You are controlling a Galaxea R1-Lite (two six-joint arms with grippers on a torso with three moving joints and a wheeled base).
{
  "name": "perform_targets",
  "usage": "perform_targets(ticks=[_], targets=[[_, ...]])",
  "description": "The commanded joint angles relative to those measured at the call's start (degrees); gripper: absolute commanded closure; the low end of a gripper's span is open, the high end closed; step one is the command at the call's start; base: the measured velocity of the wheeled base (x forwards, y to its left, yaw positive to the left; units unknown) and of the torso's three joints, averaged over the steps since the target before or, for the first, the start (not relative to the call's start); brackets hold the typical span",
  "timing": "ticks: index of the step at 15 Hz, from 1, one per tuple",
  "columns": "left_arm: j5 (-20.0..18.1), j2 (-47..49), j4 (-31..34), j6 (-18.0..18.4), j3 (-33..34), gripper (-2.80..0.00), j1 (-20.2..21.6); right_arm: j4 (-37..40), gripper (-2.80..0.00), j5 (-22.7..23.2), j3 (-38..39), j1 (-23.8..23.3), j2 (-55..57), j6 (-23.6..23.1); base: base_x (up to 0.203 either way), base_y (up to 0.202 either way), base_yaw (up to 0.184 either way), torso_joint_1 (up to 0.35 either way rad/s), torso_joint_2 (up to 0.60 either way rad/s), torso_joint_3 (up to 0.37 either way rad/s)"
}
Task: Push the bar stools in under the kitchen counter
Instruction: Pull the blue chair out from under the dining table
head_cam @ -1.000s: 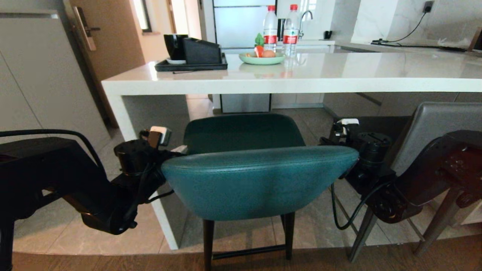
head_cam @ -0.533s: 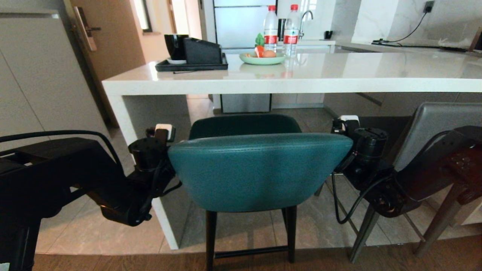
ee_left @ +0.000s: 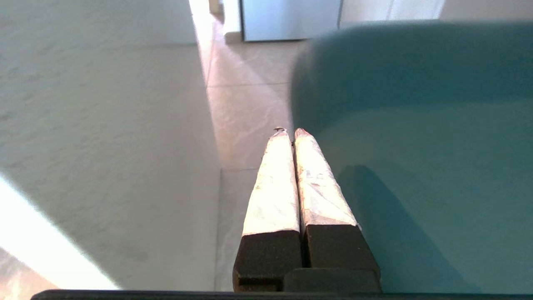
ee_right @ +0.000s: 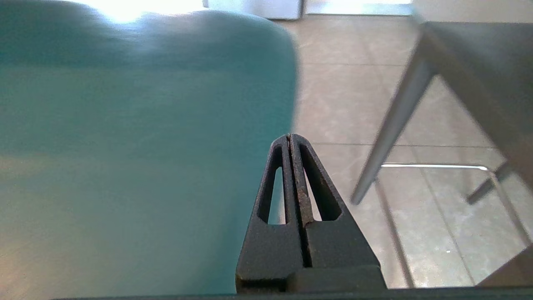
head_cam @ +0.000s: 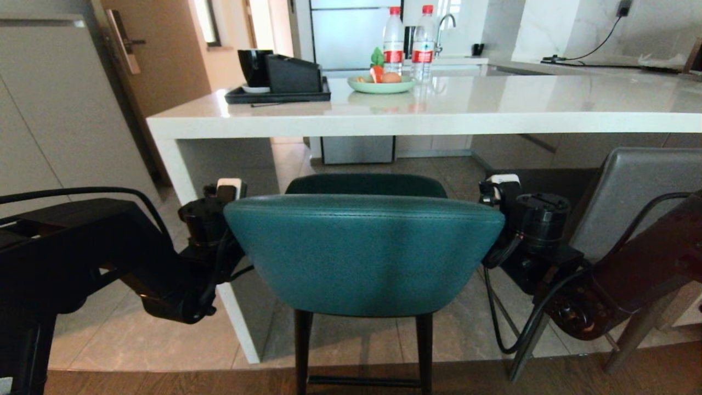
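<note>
Kitchen counter [head_cam: 417, 118]: beyond teal stool [head_cam: 362, 255]. Teal stool: seat front at counter edge. Grey stool [head_cam: 630, 192]: right of teal stool. Left gripper [ee_left: 290, 132], right gripper [ee_right: 290, 136]: fingers pressed together, empty, flanking teal backrest.

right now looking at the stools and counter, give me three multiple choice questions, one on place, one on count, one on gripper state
1. Where is the teal stool relative to the grippers?
A. left of both
B. between them
C. right of both

2. How many water bottles stand on the kitchen counter?
A. one
B. two
C. four

3. How are the left gripper's fingers?
A. shut together, empty
C. wide open
B. clamped on a stool leg

Answers:
1 B, the left gripper flanks one end of the backrest and the right gripper the other.
2 B, two red-capped bottles stand behind the green plate.
3 A, its fingers meet with nothing between them.
</note>
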Motion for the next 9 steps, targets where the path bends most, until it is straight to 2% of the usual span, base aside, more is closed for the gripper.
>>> perform_targets(ticks=[1,4,6,9], targets=[[0.02,-0.25,0.86,-0.04,-0.4,0.0,0.31,-0.69,0.0,0.23,2.02,2.2,-3.24,0.05,0.0,0.0,0.0,0.0,0.0,0.0],[-0.43,-1.72,1.93,-0.14,-0.48,0.0,0.92,-0.59,0.0,0.23,5.07,3.3,-7.02,-0.04,0.0,0.0,0.0,0.0,0.0,0.0],[-0.76,-3.66,2.4,-0.21,0.98,0.0,0.67,-0.64,0.0,0.3,5.27,1.84,-5.82,0.11,0.0,0.0,0.0,0.0,0.0,0.0],[-2.05,-9.66,2.5,-0.21,7.3,0.0,0.43,-0.76,0.0,0.32,5.34,0.92,-3.92,0.31,0.0,0.0,0.0,0.0,0.0,0.0]])
